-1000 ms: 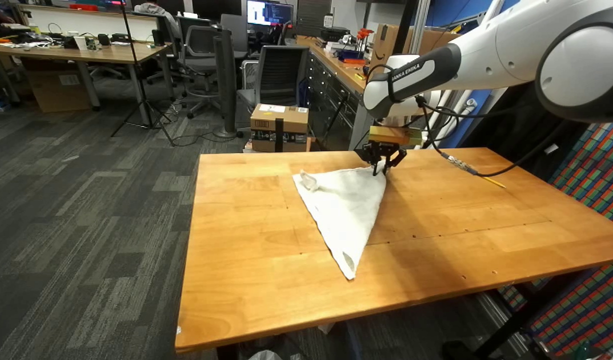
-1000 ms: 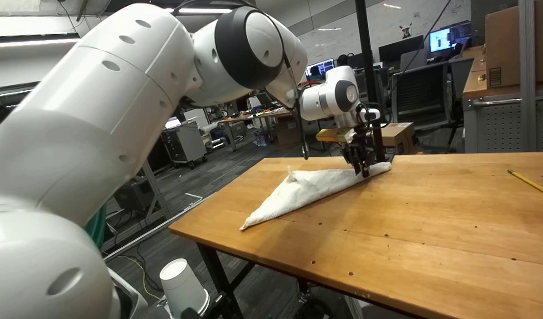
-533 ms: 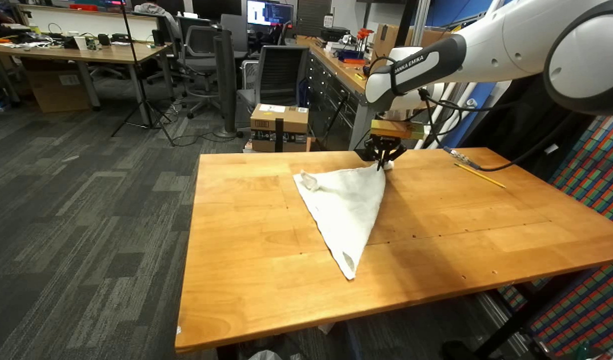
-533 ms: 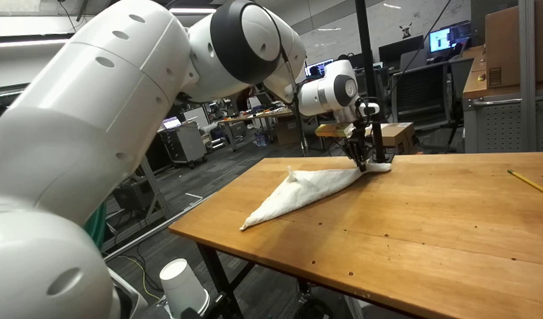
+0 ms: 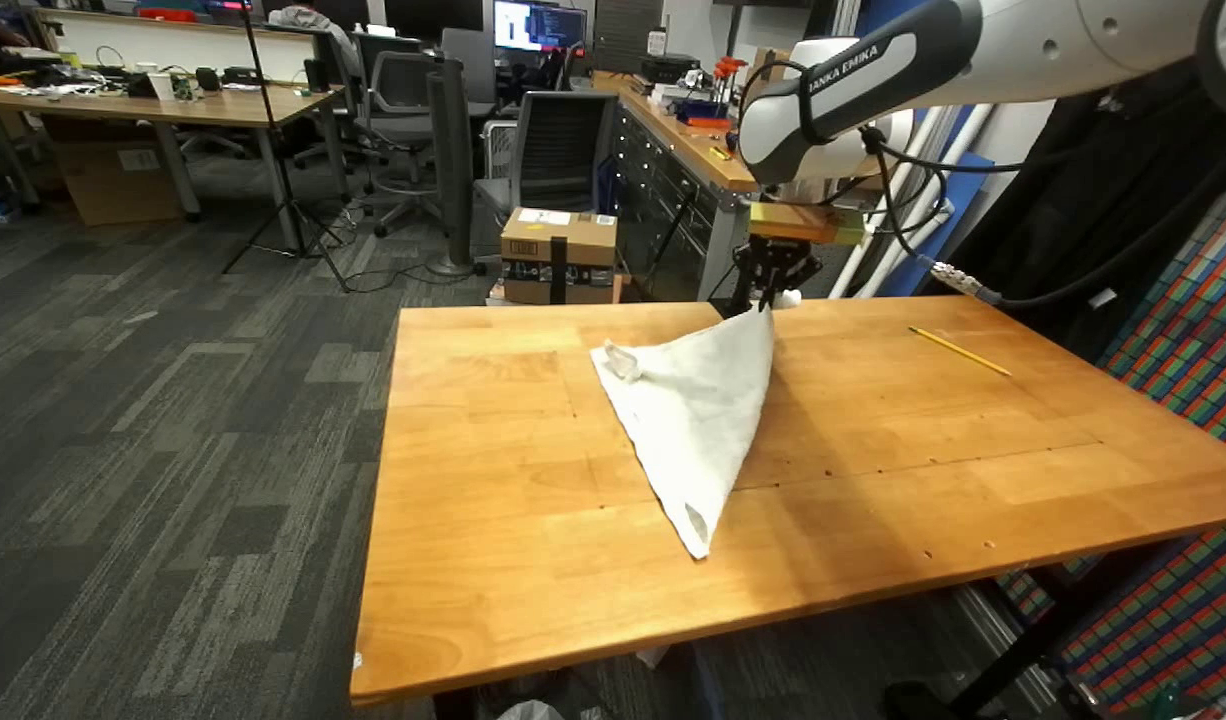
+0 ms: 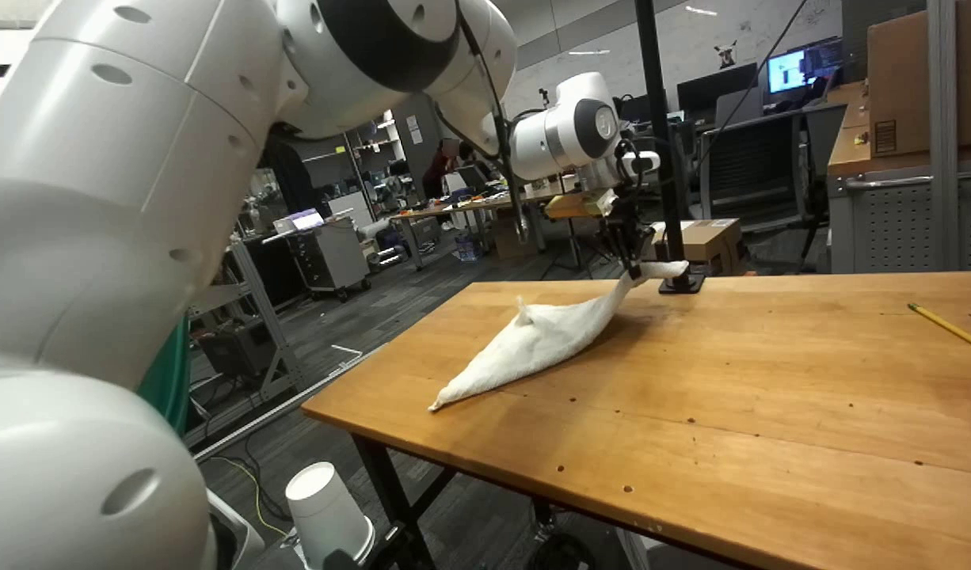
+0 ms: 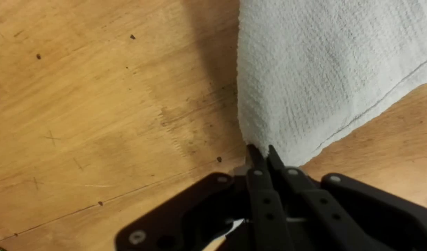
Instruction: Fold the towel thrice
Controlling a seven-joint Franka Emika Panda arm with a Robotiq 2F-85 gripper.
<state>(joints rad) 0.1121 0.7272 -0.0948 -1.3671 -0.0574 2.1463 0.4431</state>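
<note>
— How does the towel point(image 5: 688, 420) look to you?
— Plain white, finely ribbed, with a seam line running beside one edge. It lies in a rough triangle.
— And on the tabletop point(image 5: 493, 560)?
— Most of it rests there. In an exterior view, one narrow tip points toward the tabletop's near edge. At another corner a small twist of cloth stands up from the rest.
— The third corner?
— That one I hold pinched above the tabletop. The cloth slopes up to it, and a short end juts out past the pinch.
</note>
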